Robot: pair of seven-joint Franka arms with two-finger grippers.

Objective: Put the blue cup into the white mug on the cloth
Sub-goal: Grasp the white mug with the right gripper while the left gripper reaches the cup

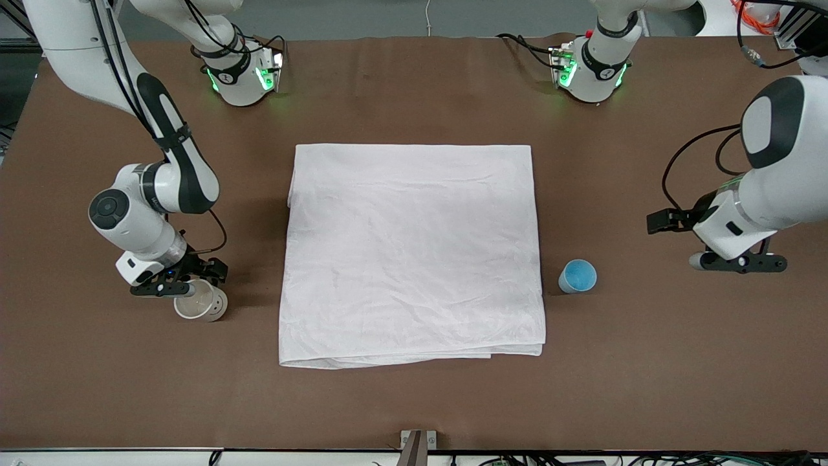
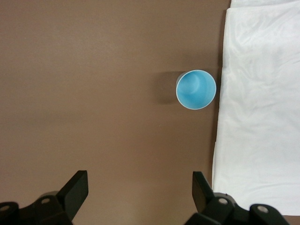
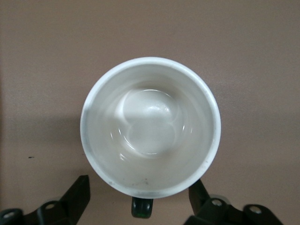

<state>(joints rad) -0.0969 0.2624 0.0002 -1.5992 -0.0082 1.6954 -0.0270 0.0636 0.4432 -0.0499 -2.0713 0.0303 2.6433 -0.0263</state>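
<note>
At the right arm's end of the table, the right gripper (image 1: 169,286) is hanging low over the white mug (image 1: 202,305), which is standing upright on the bare brown table (image 1: 414,401), well apart from the cloth (image 1: 413,252). The right wrist view is looking straight down into the mug's empty bowl (image 3: 150,126), with the two fingers (image 3: 75,194) spread wide on either side of the rim near the small black handle (image 3: 141,207), released and grasping nothing. I judge the step in hand to be the approach for picking up the mug, since it is not yet on the cloth. The next move is calling for a closing of the fingers, already down around the mug's handle side, then a carry onto the cloth.

The cloth is lying flat and wrinkled across the middle of the table, with nothing resting on it.

Toward the left arm's end, the blue cup (image 1: 577,276) is standing upright just beside the cloth's edge, mouth upward, its long axis vertical like the mug's. The left gripper (image 1: 737,262) is moving over bare table near the cup, its fingers (image 2: 75,192) parted and empty, with the cup (image 2: 196,89) ahead of them and untouched.
</note>
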